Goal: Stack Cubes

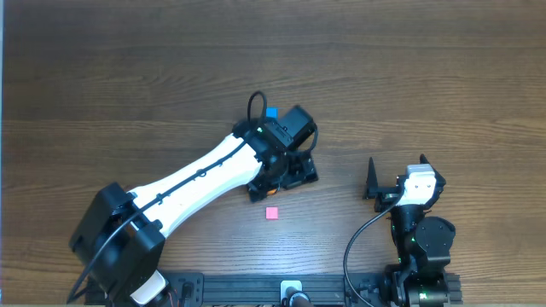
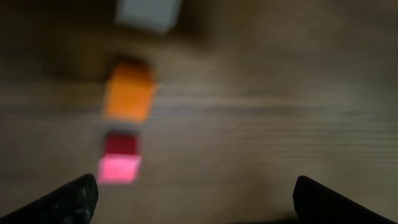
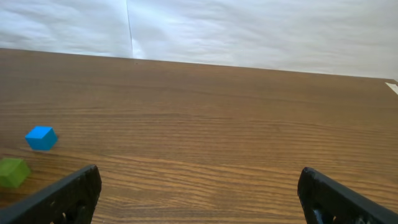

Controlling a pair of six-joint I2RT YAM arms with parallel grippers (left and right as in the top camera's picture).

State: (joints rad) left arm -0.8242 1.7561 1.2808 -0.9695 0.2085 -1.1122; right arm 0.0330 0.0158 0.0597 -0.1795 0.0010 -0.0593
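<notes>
Claws, two, both empty.

1. Left claw (image 2: 196,186): I read its fingers as spread wide with nothing between them. It hangs over the table (image 2: 280,93), out past the middle of the work surface.
2. Pink cube (image 2: 119,167): sits on the table just ahead of one left-claw fingertip, outside the gap between the fingers. Its far part looks darker red. The blur stops me telling more.
3. Orange cube (image 2: 129,90): next beyond the pink cube, in line with it as seen from the left claw. I cannot tell whether the two touch.
4. White cube (image 2: 148,12): farthest from the left claw in that same line, apart from the orange cube.
5. Right claw (image 3: 199,177): fingers equally far apart, gripping nothing. It is drawn back near its own base, well above the table, well apart from the left claw.
6. Blue cube (image 3: 41,137): ahead of the right claw and well off to one side, beyond the line of that finger. From above it lies just past the far side of the left claw.
7. Green cube (image 3: 12,172): near the blue cube, apart from it and closer to the right claw.

No cube rests on another.
</notes>
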